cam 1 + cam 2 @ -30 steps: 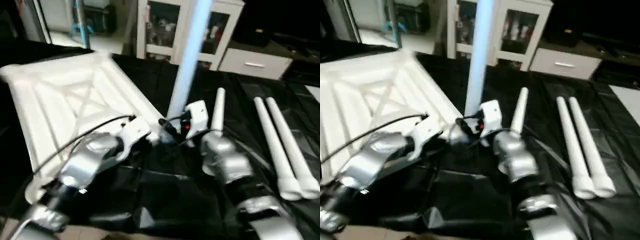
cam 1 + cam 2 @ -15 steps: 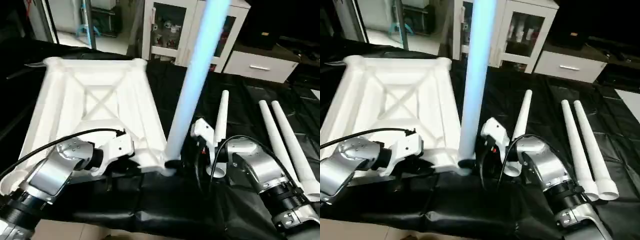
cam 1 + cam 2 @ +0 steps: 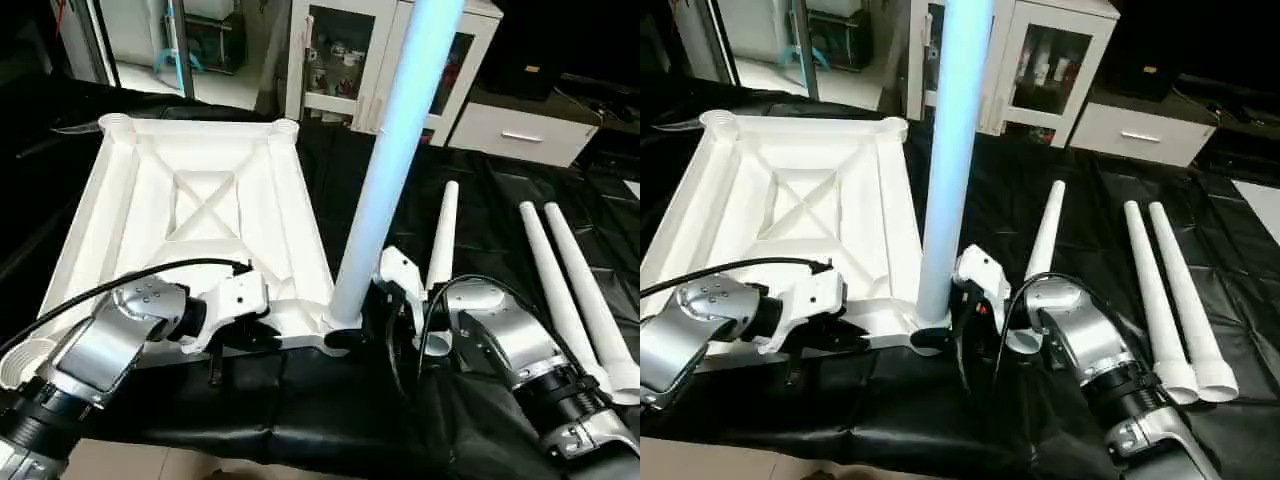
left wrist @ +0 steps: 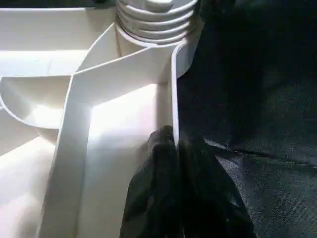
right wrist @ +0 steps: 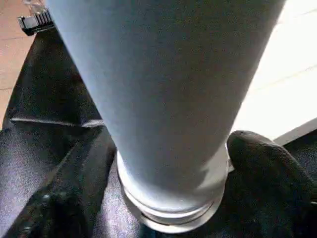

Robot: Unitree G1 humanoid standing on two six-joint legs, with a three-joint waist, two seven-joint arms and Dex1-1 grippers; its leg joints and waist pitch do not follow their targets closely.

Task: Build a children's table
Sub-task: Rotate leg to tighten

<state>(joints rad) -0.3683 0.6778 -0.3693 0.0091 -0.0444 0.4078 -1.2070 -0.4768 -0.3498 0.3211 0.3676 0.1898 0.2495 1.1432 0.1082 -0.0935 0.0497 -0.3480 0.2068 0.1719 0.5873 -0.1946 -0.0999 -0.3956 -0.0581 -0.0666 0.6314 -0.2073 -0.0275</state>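
Left tool [image 4: 173,148]: fingers pressed together, pinching the thin near rim wall of the table top, close to its near right corner.
Right tool [image 5: 168,198]: fingers spread wide, one on each side of the base of the upright leg; contact with the leg cannot be told.
Table top [image 3: 200,200]: lies upside down on the black-covered worktop [image 3: 480,200], ribbed underside up, on the robot's left half of the scene.
Corner sockets: two far round sockets [image 3: 118,125] stand open; near right socket carries the upright leg.
Upright leg [image 3: 390,160]: long white tube, stands in the near right corner socket, tilted slightly to the right, rises out of the top of the head views.
Threaded collar [image 4: 156,17]: ribbed rings visible at the corner in the left wrist view.
Loose legs: one [image 3: 440,240] lies just right of the right tool; two more [image 3: 570,290] lie side by side further right, wide ends toward the robot.
Background: white cabinet [image 3: 380,50] with glass doors beyond the worktop.
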